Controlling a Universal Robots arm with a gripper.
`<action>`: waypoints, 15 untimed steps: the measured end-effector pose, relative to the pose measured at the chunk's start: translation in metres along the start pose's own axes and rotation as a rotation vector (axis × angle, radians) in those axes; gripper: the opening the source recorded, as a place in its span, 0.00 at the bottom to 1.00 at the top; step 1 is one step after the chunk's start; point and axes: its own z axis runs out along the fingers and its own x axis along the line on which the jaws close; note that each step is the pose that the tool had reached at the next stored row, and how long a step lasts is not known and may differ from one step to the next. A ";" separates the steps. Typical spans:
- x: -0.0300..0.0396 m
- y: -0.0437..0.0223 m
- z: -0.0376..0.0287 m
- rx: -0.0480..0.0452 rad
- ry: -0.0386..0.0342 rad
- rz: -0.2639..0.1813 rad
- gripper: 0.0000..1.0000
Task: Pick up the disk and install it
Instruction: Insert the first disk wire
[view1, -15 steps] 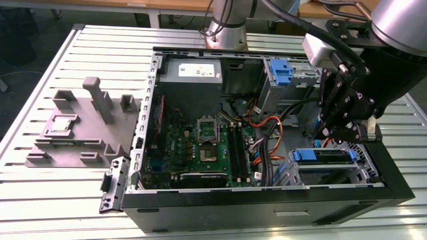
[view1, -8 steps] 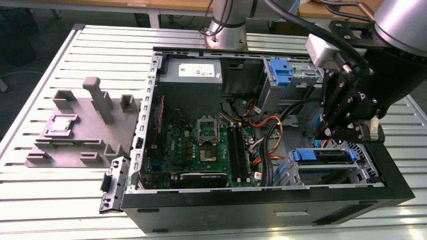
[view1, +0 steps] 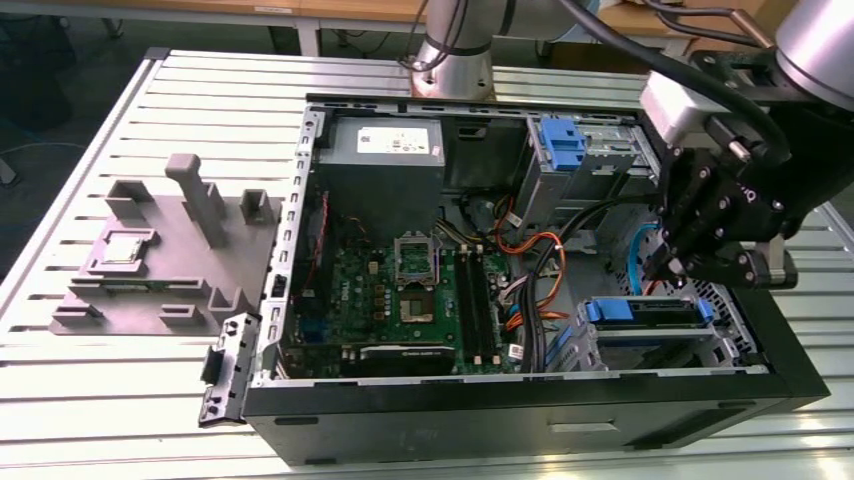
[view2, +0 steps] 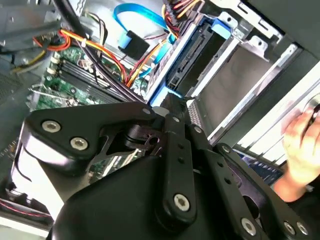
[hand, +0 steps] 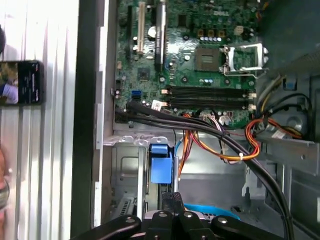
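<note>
Two blue carriers show inside the open computer case (view1: 534, 395), which lies on a slatted table (view1: 214, 90). The far one (view1: 566, 145) sits in the far drive cage. The near one frames the disk (view1: 645, 311), which stands on edge in the drive cage (view1: 667, 352) at the case's near corner on the exterior view's right.

The disk's exposed blue edge faces up out of the case. Its length runs from the exterior view's left to the exterior view's right, parallel to the case's near wall. In the second wrist view the disk (view2: 190, 57) shows as a dark narrow side between blue rails. In the first wrist view its blue tab (hand: 161, 167) is visible.

The gripper (view1: 663, 272) hangs just above the far side of the disk. Its jaws are drawn together, with nothing seen between them, in both wrist views (view2: 172, 102) (hand: 170, 199). Whether the tips touch the carrier cannot be told.

Orange and black cables (hand: 220, 145) cross between the cage and the green motherboard (view1: 400, 300). A grey fixture (view1: 160, 250) rests on the table to the exterior view's left of the case. A person's hand (view2: 300, 145) shows beyond the case wall.
</note>
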 end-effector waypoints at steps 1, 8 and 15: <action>0.0000 0.0000 0.0002 -0.0004 0.0003 -0.018 0.10; -0.0037 -0.0212 0.0012 -0.0008 0.0007 -0.034 0.10; -0.0093 -0.0419 0.0019 -0.0009 0.0024 -0.034 0.10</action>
